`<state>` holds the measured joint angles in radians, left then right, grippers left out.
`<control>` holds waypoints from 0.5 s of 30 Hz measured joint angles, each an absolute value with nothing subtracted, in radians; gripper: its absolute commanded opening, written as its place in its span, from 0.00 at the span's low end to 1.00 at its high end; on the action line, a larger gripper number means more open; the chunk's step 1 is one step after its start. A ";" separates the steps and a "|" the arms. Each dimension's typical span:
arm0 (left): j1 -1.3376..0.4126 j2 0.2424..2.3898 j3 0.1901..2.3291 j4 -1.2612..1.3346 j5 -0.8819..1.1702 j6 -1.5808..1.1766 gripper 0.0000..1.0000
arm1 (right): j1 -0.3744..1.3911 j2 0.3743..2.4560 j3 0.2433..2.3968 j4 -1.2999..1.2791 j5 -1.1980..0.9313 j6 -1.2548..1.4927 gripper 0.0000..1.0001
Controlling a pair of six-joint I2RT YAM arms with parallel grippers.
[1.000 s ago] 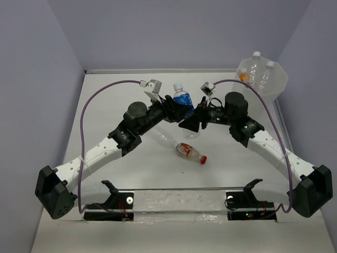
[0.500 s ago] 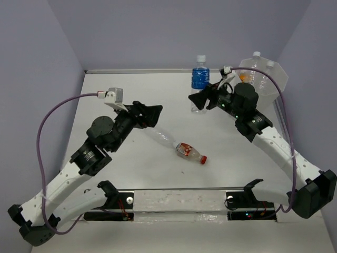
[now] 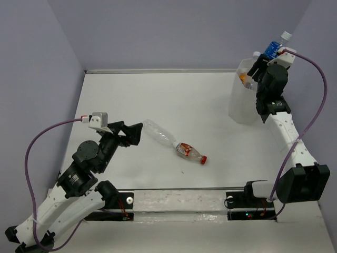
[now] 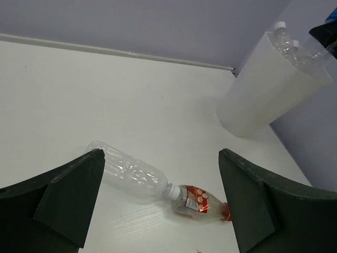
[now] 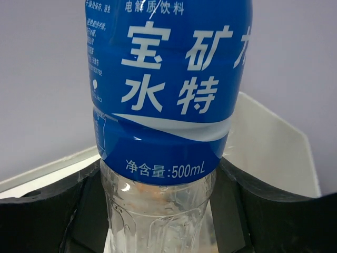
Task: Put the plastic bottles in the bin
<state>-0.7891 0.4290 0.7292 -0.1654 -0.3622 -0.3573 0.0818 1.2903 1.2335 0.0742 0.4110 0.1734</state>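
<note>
Left gripper [image 3: 134, 133] hangs over the near-left part of the table [image 3: 184, 100]. Well below its fingertips the near bottle [image 3: 157, 133] lies on its side, with the capped bottle [image 3: 190, 152] end to end just past it, off to the right. The bin [image 3: 242, 105] sits well ahead and right, in the far corner. Right gripper [image 3: 263, 62] is up over the bin's rim, the held bottle [image 3: 273, 48] sticking out between its fingers, and more bottles [image 4: 287, 45] down inside.

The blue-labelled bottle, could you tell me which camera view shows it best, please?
The right wrist view: the blue-labelled bottle fills the frame, label readable, gripped by the right end effector. Top external shows it small, above the bin. Left wrist catches only a blue sliver at the corner.
</note>
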 measured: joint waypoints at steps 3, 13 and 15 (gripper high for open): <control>-0.787 0.431 0.726 -0.164 -0.346 -0.342 0.99 | 0.024 1.318 1.234 0.099 0.448 0.149 0.45; -0.773 0.445 0.726 -0.158 -0.277 -0.319 0.99 | -0.025 1.361 1.182 0.191 0.524 0.101 0.48; -0.772 0.445 0.726 -0.157 -0.269 -0.318 0.99 | -0.026 1.370 1.176 0.197 0.530 0.092 0.55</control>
